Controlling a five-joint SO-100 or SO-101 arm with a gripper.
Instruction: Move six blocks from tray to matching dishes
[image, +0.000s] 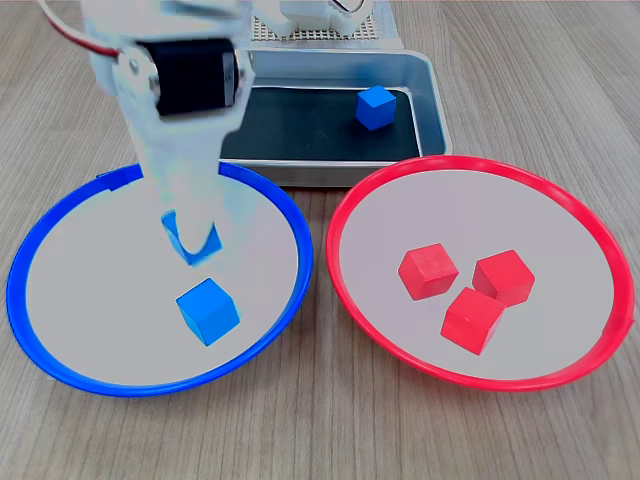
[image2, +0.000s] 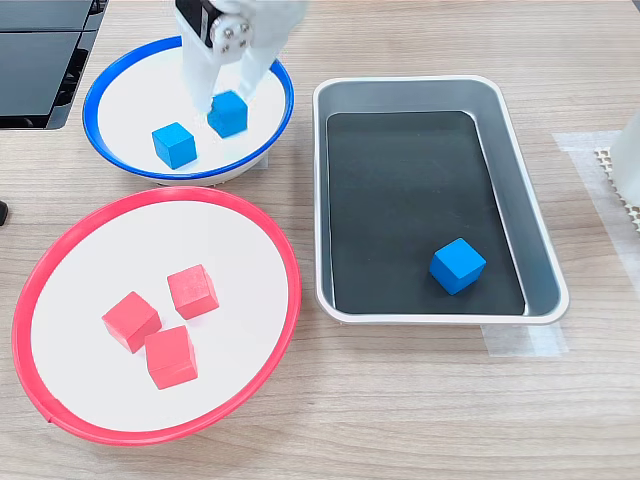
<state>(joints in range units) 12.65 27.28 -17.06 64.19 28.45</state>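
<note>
End effector (image2: 228, 105) holding blue block (image2: 229, 113) over blue-rimmed dish (image2: 120, 75), another blue block (image2: 458, 265) in tray (image2: 530, 215)

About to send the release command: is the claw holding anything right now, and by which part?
Yes: the claw holds a blue block by two opposite sides, fingers straddling it, over the blue-rimmed dish. Whether it already touches the dish cannot be told.

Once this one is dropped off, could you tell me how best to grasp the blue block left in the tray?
Come straight down on the blue block and pinch two opposite flat faces, turning the gripper to match its slight skew. It sits clear of the tray walls, so either pair should fit.
</note>
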